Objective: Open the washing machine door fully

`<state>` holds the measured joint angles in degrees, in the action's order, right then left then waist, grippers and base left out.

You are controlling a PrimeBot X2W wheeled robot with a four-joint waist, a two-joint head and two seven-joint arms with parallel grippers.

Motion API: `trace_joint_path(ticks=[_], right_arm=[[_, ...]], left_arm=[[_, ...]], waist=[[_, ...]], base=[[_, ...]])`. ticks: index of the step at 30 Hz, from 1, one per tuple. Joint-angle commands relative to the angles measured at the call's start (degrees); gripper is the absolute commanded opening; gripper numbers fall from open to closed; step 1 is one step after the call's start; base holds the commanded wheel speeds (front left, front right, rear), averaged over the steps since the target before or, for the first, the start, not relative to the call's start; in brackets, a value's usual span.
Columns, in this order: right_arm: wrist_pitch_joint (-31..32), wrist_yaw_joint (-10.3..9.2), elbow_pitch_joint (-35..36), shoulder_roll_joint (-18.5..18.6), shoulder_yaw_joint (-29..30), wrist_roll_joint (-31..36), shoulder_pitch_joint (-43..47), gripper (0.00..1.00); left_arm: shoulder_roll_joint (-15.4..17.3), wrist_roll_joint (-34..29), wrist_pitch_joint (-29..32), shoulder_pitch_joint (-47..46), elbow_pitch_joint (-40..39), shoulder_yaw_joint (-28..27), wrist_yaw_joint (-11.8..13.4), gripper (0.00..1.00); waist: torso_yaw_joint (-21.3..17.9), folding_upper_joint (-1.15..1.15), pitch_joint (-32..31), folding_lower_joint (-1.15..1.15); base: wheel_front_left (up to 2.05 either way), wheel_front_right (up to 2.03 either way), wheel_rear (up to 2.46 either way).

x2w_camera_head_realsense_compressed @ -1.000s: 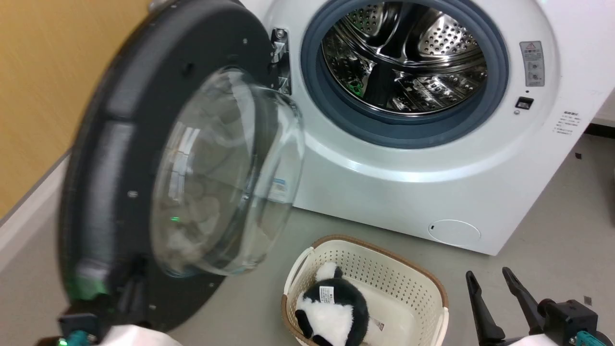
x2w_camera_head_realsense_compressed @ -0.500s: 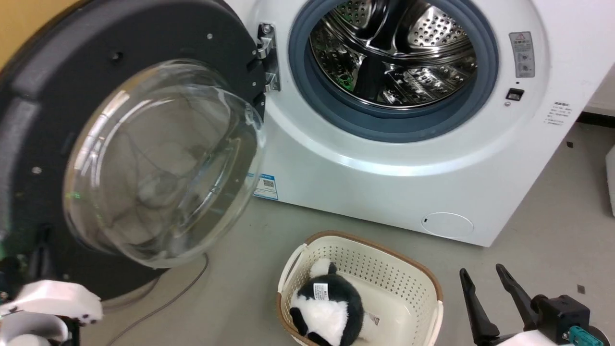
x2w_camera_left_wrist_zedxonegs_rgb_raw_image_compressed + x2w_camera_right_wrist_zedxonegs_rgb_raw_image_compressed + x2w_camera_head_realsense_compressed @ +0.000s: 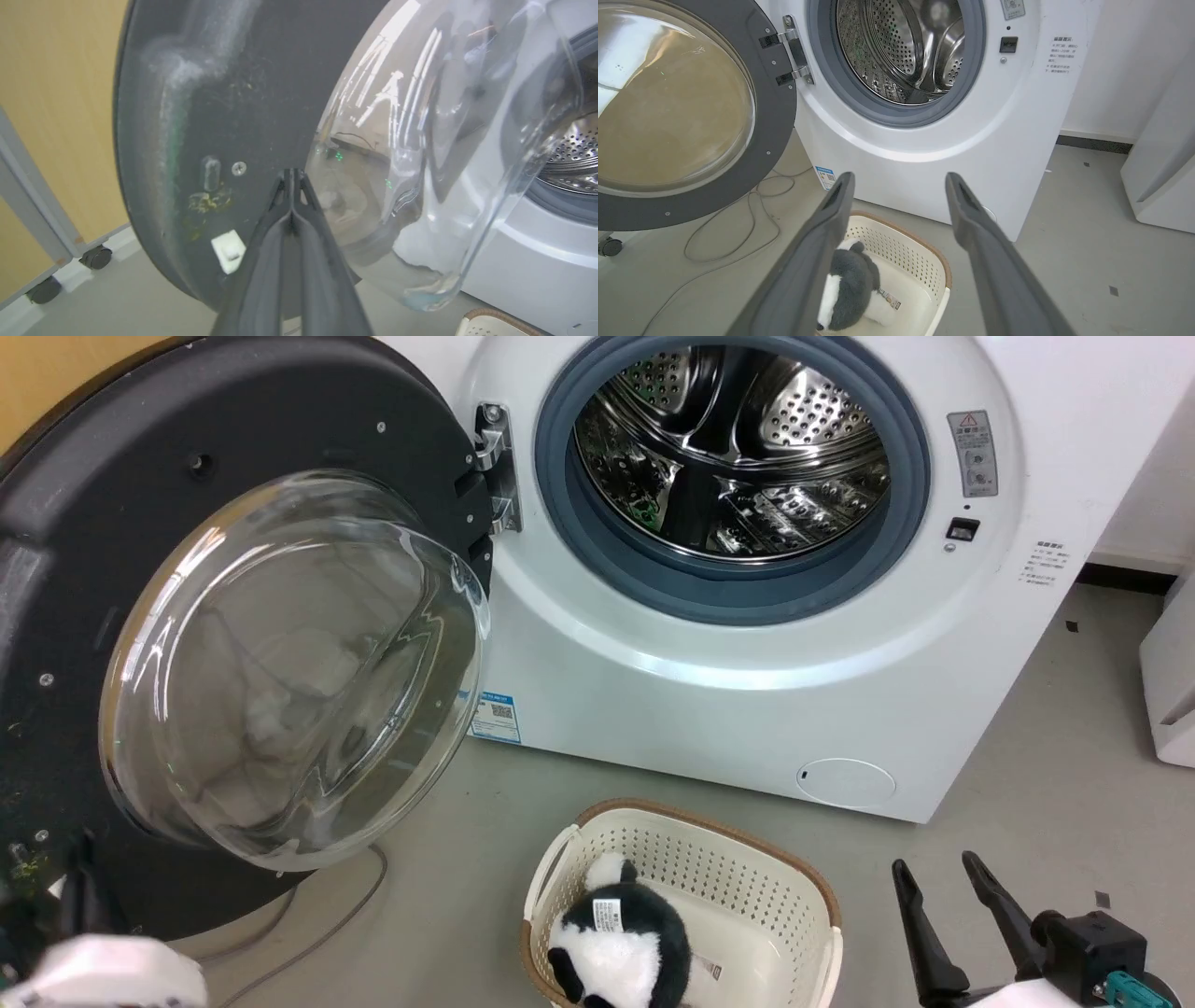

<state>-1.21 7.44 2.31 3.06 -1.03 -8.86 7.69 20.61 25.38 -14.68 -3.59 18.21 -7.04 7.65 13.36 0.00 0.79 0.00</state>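
Observation:
The washing machine door (image 3: pixel 280 420) stands swung wide to the left of the white washing machine (image 3: pixel 747 709), its dark inner rim and clear glass bowl (image 3: pixel 289 672) facing me. The steel drum (image 3: pixel 728 448) lies bare inside the grey rubber ring. In the left wrist view my left gripper (image 3: pixel 290 173) is shut, tips against the door's (image 3: pixel 210 93) dark inner face beside the glass bowl (image 3: pixel 420 163). My right gripper (image 3: pixel 934 864) hangs open and holds nothing at the lower right, away from the door (image 3: pixel 770 116).
A cream basket (image 3: pixel 695 817) with a panda plush (image 3: pixel 621 943) sits on the floor before the washer, to the left of my right gripper (image 3: pixel 899 177). A cable (image 3: pixel 738 224) loops on the floor below the door. A white appliance (image 3: pixel 1162 177) stands at the right, a yellow wall at the left.
The door has swung further open to the left, turning to face me more fully. My left forearm has moved left with it. The head view has shifted a little.

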Motion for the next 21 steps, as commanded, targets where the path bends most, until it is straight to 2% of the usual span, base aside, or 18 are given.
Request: trace_joint_path(ticks=[1,5,6,7,8,9,13,21], right_arm=[[-0.56,0.05,-0.21,-0.18,0.01,-0.39,-0.17,1.00],[-1.08,0.05,-0.79,-0.18,0.20,-0.82,0.20,1.00],[-1.24,0.05,-0.93,-0.18,0.29,-0.91,0.26,1.00],[-1.38,0.05,-1.11,-0.18,0.37,-0.96,0.31,1.00],[-1.54,0.05,-1.25,-0.18,0.49,-1.00,0.35,1.00],[-1.65,0.05,-1.41,-0.18,0.53,-1.00,0.38,1.00],[-1.79,0.05,-1.75,-0.18,0.36,-0.74,0.42,1.00],[-1.46,0.05,-0.27,-0.18,0.20,0.98,0.46,1.00]], left_arm=[[-1.69,-0.92,-0.30,2.59,-2.13,-0.33,0.19,0.00],[-5.75,-3.22,-0.30,7.70,-9.08,-0.31,1.33,0.00],[-6.65,-3.84,-0.30,8.91,-10.74,0.02,1.58,0.05],[-7.47,-4.50,-0.30,10.11,-12.27,0.47,1.89,0.24],[-8.26,-4.99,-0.31,11.29,-13.58,1.11,2.05,0.60],[-8.87,-5.40,-0.31,12.26,-14.69,1.55,2.36,1.00],[-10.16,-7.47,-0.27,14.99,-17.97,4.18,2.87,1.00],[-11.17,-9.74,2.26,15.40,-20.83,11.03,0.74,1.00]], waist=[[-0.19,0.00,-0.33,0.00],[-0.23,0.00,-1.06,0.00],[-0.23,0.00,-1.21,0.00],[-0.27,0.00,-1.43,0.00],[-0.33,0.00,-1.62,0.00],[-0.45,0.00,-1.86,0.00],[-1.68,0.00,-2.74,0.00],[-6.27,0.00,-3.40,0.00]], base=[[0.00,0.00,0.00],[0.00,0.00,0.00],[0.00,0.00,0.00],[0.00,0.00,0.00],[0.00,0.00,0.00],[0.00,0.00,0.00],[0.00,0.00,0.00],[0.00,0.00,0.00]])
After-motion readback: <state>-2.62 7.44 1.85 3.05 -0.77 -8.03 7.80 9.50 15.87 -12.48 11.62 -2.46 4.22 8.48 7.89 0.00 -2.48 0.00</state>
